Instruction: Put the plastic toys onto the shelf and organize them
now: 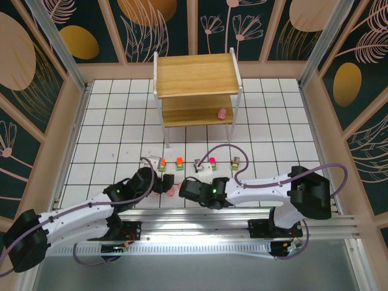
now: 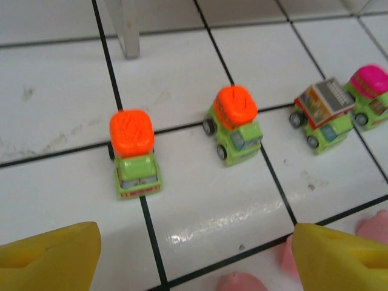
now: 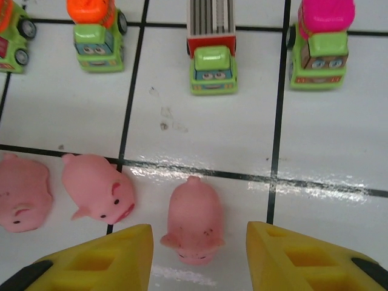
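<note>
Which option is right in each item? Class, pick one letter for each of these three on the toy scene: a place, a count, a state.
1. The pig on the shelf sits on: A the top tier; B the lower tier; C the side frame.
2. The right wrist view holds how many pink pigs: A one; B three; C six.
3. The right end effector is: A shut, empty; B open astride a pig; C shut on the shelf's leg.
Key: B, it lies under the top board; B, three lie side by side; B, gaps separate its yellow fingers from the pig.
</note>
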Robot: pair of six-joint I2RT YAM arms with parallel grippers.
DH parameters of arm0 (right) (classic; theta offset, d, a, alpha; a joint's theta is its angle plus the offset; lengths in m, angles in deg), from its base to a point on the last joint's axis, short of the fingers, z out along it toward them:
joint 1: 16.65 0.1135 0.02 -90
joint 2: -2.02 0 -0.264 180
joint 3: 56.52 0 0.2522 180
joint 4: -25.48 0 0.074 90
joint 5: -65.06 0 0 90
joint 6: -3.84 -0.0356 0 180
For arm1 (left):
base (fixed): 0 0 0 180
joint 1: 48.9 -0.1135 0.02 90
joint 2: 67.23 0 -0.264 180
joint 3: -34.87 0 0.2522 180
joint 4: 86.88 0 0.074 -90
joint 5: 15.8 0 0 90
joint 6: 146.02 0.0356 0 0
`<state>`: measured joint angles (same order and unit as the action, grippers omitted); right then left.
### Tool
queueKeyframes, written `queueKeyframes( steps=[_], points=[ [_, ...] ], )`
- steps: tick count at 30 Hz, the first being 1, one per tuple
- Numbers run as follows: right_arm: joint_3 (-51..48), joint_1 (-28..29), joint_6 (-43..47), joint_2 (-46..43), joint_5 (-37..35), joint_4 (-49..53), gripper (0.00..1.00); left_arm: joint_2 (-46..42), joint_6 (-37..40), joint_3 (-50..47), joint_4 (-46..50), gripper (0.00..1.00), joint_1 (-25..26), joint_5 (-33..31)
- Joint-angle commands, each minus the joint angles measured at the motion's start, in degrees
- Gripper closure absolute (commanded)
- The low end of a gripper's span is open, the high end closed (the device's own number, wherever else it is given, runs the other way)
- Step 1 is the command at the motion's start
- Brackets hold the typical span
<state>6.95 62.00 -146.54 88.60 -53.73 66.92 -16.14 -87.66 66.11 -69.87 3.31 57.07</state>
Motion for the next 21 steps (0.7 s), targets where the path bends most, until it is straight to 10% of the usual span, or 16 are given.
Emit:
queueKeyframes(
  steps=[1,21],
  points=[
    [-0.88,0.85,-3.04,1.26,0.67,-1.5,0.55,0.75,-1.8,1.32,2.29,0.18,0.53,0.98],
    [-2.15,0.23,-3.66,5.3,2.4,-4.27,0.5,-0.64,0.13,-0.25,0.01,0.19,0.53,6.75]
  ],
)
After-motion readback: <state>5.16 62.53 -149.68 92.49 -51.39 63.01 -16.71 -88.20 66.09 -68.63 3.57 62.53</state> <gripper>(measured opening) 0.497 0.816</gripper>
